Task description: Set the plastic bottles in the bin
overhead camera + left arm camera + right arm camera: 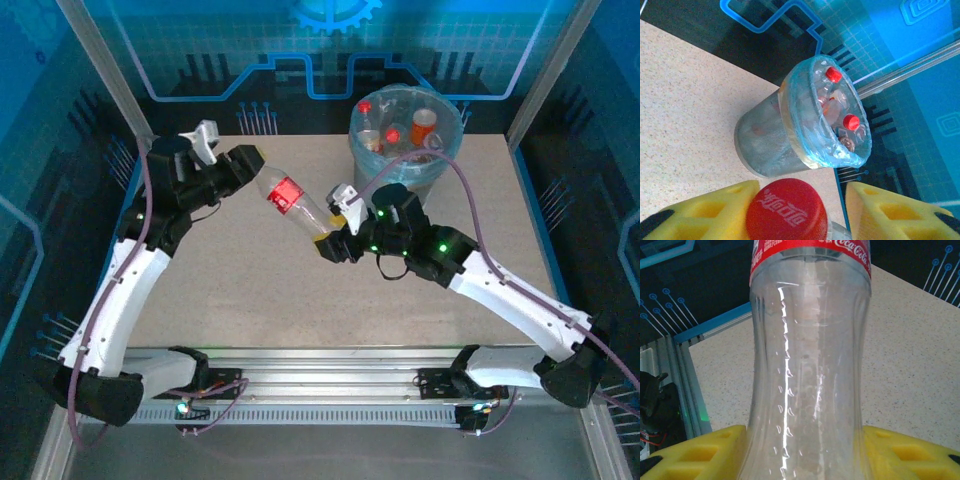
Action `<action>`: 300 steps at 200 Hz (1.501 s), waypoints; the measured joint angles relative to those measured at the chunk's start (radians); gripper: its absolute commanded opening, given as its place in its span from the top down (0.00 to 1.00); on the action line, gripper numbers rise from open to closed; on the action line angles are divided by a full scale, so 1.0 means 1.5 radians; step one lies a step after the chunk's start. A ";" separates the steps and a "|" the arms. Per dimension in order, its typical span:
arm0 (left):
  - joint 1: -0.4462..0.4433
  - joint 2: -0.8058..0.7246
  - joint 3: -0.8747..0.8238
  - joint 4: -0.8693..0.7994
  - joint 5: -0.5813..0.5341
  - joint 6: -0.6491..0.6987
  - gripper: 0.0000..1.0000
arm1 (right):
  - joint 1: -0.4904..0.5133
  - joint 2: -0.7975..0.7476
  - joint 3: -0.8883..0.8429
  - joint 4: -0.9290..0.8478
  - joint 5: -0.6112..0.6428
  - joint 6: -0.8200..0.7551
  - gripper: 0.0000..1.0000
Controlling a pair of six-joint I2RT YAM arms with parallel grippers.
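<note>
Step, as I judged it: handover of one plastic bottle [290, 197], slung in the air between both arms over mid table, left of and nearer than the bin [400, 172]. To do it well, the taking side should clamp squarely before the other lets go. The bottle should then go high over the rim and drop straight in, since several bottles lay in the bin already and it could bounce out.

The left gripper [801, 194] straddled the red cap [786, 210]. One finger [725, 205] touched the cap and the other had a sliver of gap, so I could not tell if it gripped. The right gripper [805, 440] sat narrow, its pads [720, 450] pressed on both sides of the clear lower body, holding it.
</note>
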 measured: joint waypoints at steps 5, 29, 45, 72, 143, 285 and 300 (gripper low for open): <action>-0.006 0.003 0.002 0.000 -0.001 -0.001 0.52 | -0.002 -0.003 -0.002 0.000 0.000 0.000 0.56; -0.028 0.016 0.010 0.001 -0.015 -0.001 0.65 | -0.007 -0.015 -0.005 -0.003 0.000 -0.001 0.56; -0.040 0.025 0.021 0.001 -0.018 -0.015 0.72 | -0.015 -0.024 -0.017 -0.003 -0.001 -0.005 0.55; -0.060 0.040 0.040 -0.002 -0.028 -0.015 0.87 | -0.027 -0.037 -0.027 -0.004 -0.004 -0.012 0.44; -0.145 0.141 0.203 0.028 -0.113 0.030 1.00 | -0.037 -0.143 -0.017 -0.063 0.155 -0.031 0.07; -0.317 0.697 0.795 0.209 -0.351 0.492 1.00 | -0.098 -0.392 -0.079 -0.061 0.508 -0.076 0.05; -0.322 0.707 0.795 0.210 -0.358 0.506 1.00 | -0.106 -0.393 -0.079 -0.063 0.511 -0.076 0.05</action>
